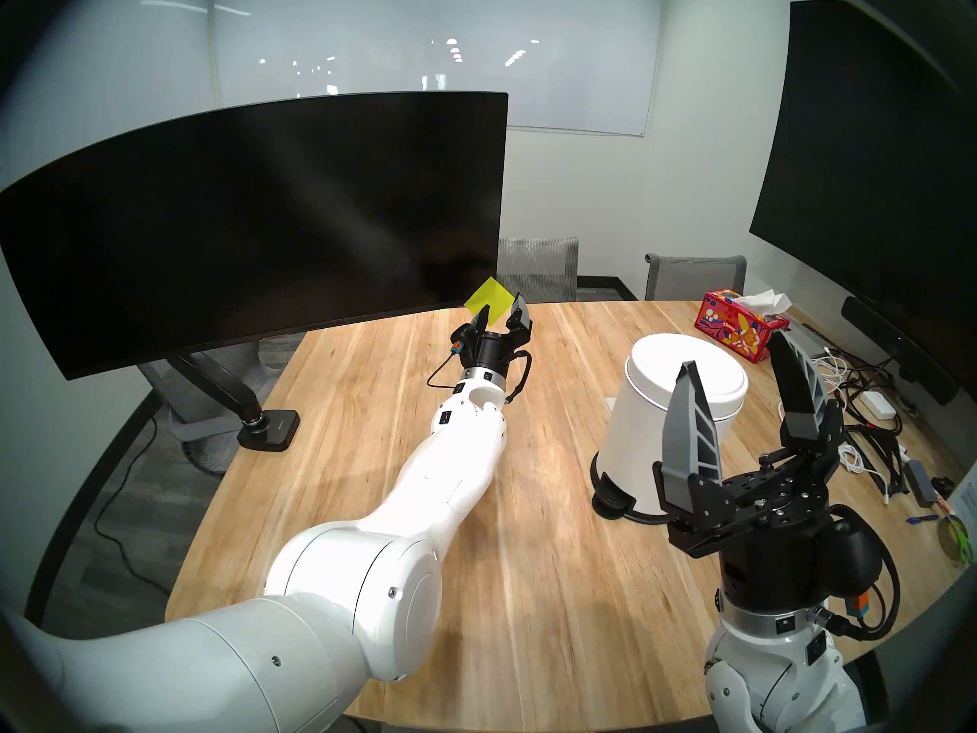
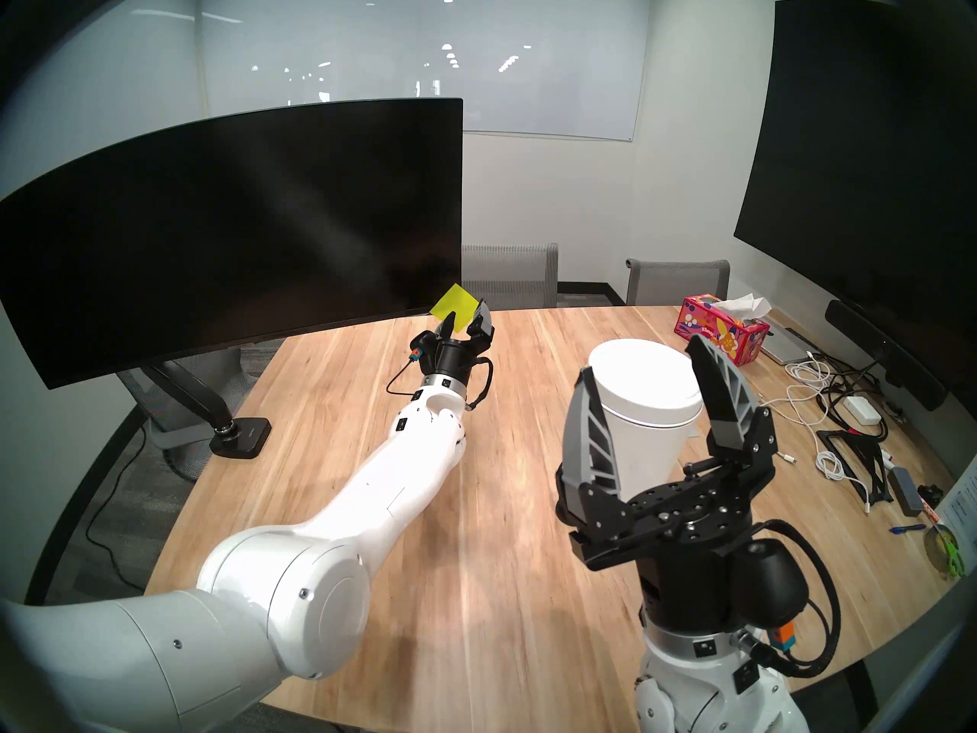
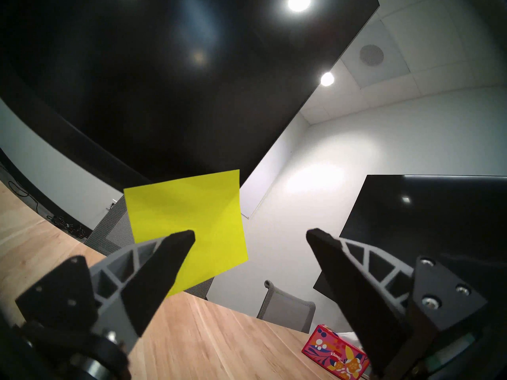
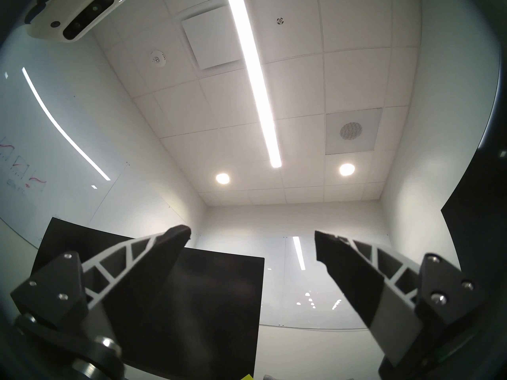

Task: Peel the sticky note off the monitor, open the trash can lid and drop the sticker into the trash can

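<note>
The yellow-green sticky note (image 1: 489, 300) sits at the lower right corner of the curved black monitor (image 1: 254, 229), and most of it hangs past the bezel. My left gripper (image 1: 500, 308) is open right at the note. In the left wrist view the note (image 3: 186, 215) lies behind the left finger (image 3: 164, 261), and nothing is between the jaws. The white trash can (image 1: 629, 451) stands on the table with its lid (image 1: 650, 367) shut. My right gripper (image 1: 735, 352) is open and empty. It points up, in front of the can.
A red floral tissue box (image 1: 740, 330) lies behind the can. Cables and adapters (image 1: 867, 398) clutter the table's right side below a big flat display (image 1: 872, 187). The monitor's arm base (image 1: 269, 425) is clamped at the table's left edge. Grey chairs (image 1: 536, 272) stand behind the table.
</note>
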Robot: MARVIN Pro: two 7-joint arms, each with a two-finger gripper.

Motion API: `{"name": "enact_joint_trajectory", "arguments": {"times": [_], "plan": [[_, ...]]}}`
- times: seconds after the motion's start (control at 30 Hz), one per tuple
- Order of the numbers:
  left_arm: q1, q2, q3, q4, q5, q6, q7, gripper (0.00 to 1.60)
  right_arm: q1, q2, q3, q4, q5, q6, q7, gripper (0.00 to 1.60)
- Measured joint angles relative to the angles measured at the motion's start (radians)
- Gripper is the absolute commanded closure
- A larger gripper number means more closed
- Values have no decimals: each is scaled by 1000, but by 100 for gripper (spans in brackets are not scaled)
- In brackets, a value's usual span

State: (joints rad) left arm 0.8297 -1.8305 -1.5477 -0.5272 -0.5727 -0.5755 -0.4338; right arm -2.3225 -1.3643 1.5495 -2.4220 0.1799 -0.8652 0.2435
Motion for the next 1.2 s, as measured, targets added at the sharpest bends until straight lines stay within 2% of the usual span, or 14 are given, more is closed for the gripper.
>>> {"name": "enact_joint_trajectory", "arguments": {"times": [0.67,1.2], "plan": [[6,46,6,37,8,-9,11,13,-14,6,33,0,22,-8,-1,0],[-57,25,29,76,39,11,68,14,-5,19,59,0,39,-7,-1,0]]}}
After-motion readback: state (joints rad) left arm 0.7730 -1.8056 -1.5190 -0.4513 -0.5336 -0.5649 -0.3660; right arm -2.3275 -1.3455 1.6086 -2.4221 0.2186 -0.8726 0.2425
